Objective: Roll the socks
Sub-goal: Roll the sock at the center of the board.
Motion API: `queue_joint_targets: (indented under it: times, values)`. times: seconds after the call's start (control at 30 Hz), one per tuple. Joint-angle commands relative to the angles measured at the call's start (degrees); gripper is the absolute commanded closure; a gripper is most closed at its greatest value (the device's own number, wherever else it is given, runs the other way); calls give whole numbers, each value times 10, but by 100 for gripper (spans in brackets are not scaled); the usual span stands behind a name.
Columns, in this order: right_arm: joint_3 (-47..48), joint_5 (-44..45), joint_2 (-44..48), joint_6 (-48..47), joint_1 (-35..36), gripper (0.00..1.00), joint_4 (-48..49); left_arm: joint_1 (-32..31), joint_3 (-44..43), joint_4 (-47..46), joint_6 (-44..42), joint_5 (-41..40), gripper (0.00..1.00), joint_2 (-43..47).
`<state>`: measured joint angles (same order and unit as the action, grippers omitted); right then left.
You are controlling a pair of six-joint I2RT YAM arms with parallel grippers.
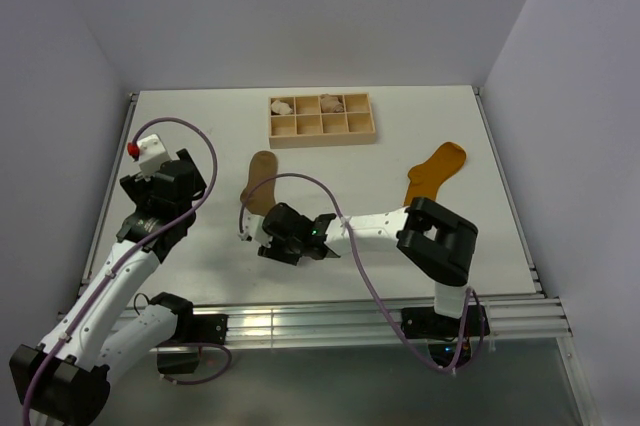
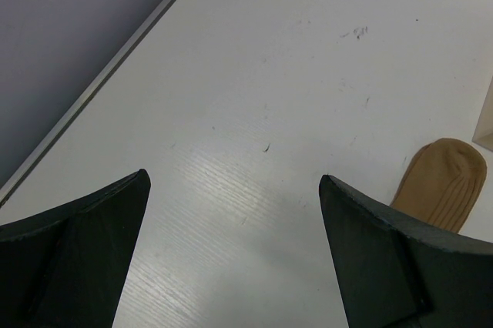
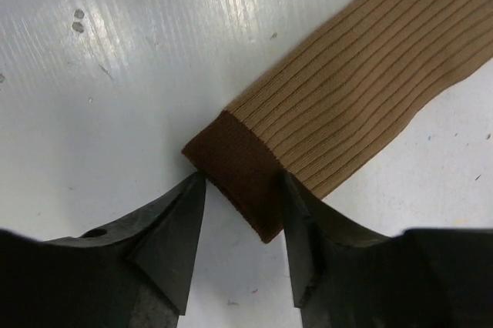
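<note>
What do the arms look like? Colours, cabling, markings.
Both the left arm and right arm: white links, black joints, a looping mauve cable each. Dark grey wedge fingers. A white block with red knob on the left wrist.

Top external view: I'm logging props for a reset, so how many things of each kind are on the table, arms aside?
Socks: 2, the tan-brown sock and the mustard-orange sock
Pale fabric bundles: 2, both inside the tray
Wooden compartment tray: 1
Total: 5
</note>
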<state>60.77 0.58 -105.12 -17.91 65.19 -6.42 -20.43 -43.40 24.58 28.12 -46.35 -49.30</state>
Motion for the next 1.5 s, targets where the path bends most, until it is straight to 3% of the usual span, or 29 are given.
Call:
queue_joint_targets:
  times: [0.0, 0.07, 0.1, 0.2, 0.33, 0.6, 0.8, 0.93, 1.07, 1.3, 1.47]
  values:
    - [15, -15, -23, -2, -7, 51, 4, 2, 1, -18, -5, 5, 0, 10]
    - [15, -18, -32, 4, -9, 57, 1, 2, 3, -22, -8, 13, 0, 12]
    - [16, -19, -35, 5, -11, 68, -4, 2, 4, -23, -10, 18, 1, 14]
    - [25, -33, -35, 8, -14, 86, -26, 2, 8, -35, -19, 41, 1, 17]
    - [58, -79, -22, 18, -22, 99, -73, 2, 9, -42, -33, 80, 1, 16]
    - [157, -220, -15, 64, -82, 100, -200, 2, 4, -29, -36, 136, 1, 22]
    - [241, -305, -72, 78, -123, 100, -283, 2, 5, -10, -45, 211, 7, 75]
    - [285, -319, -107, 77, -133, 100, -315, 1, 23, -9, -53, 301, 7, 124]
    - [309, -349, -134, 62, -132, 100, -345, 1, 36, -13, -42, 332, 7, 162]
    - [331, -363, -156, 51, -128, 100, -363, 1, 31, -9, -39, 348, 7, 140]
    - [366, -364, -195, 53, -128, 100, -384, 1, 40, -30, -53, 452, 9, 129]
